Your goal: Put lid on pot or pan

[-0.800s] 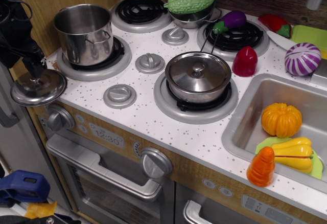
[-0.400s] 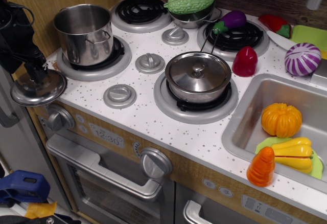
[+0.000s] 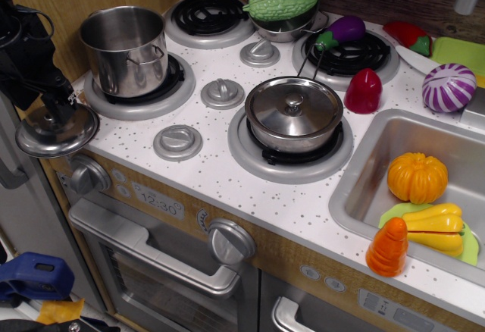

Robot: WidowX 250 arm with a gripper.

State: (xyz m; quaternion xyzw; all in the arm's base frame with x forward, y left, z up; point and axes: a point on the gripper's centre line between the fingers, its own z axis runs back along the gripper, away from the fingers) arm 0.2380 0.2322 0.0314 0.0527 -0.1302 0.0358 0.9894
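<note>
White speckled counter [image 3: 227, 188] of a toy kitchen fills the view, with four burners set into it and a sink [image 3: 362, 167] at the right. At the far left edge, the gripper [image 3: 51, 114] is seen coming down at the small knob of the lid [image 3: 56, 129], which rests roughly level at the counter's front-left corner — partly over the edge, partly over open space beside the stove. A grip by the knob is judged the sensible one, since the rim is left free to settle onto a pot's mouth.

From the lid, the pot [image 3: 125, 50] is found at about one o'clock, standing upright and open on the front-left burner, near but not touching. Its mouth sits higher than the lid now rests, so a lift is judged necessary before any sideways travel, otherwise the rim could be knocked against the pot's wall.

Further out, at three o'clock from the pot, a low pan [image 3: 294, 114] is seen already covered by its own lid — it is not the target. Toy vegetables [image 3: 417, 177] are left in the sink and along the back, well apart from the work.
</note>
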